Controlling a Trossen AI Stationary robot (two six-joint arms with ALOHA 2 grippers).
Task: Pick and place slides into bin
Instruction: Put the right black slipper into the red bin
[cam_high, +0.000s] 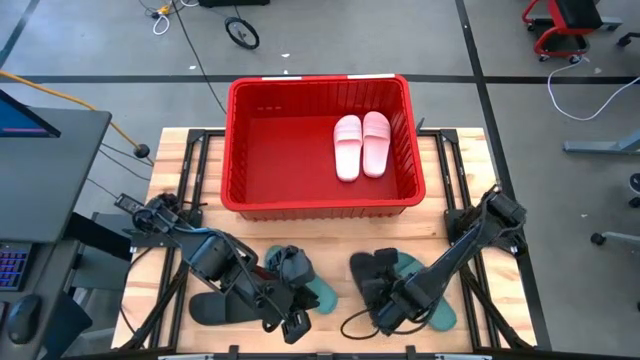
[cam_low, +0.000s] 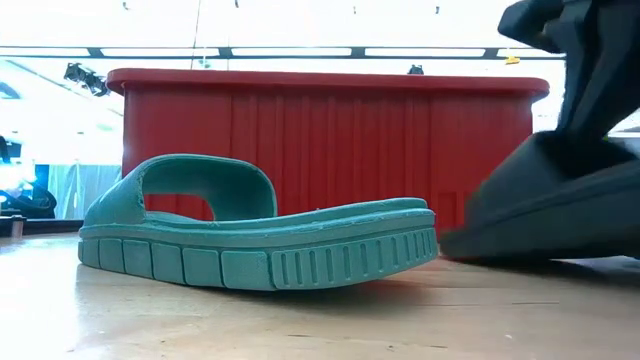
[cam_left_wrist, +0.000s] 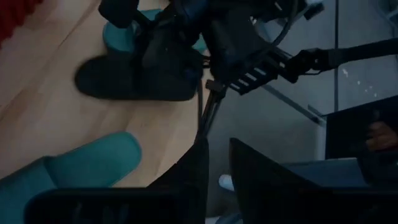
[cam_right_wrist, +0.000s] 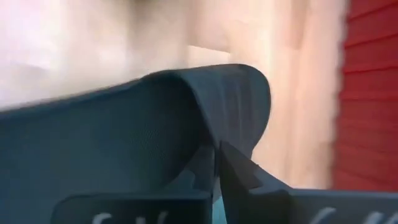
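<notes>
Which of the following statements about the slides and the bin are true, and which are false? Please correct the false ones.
1. Two pale pink slides lie inside the red bin. True.
2. A black slide is inside the bin. False: only the pink pair is in it; one black slide is on the table, the other in the right pincer.
3. The right pincer is shut on the strap of a black slide. True.
4. The teal slide in the low view is upside down. False: it rests on its sole, strap up.
5. The bin is blue. False: it is red.
</notes>
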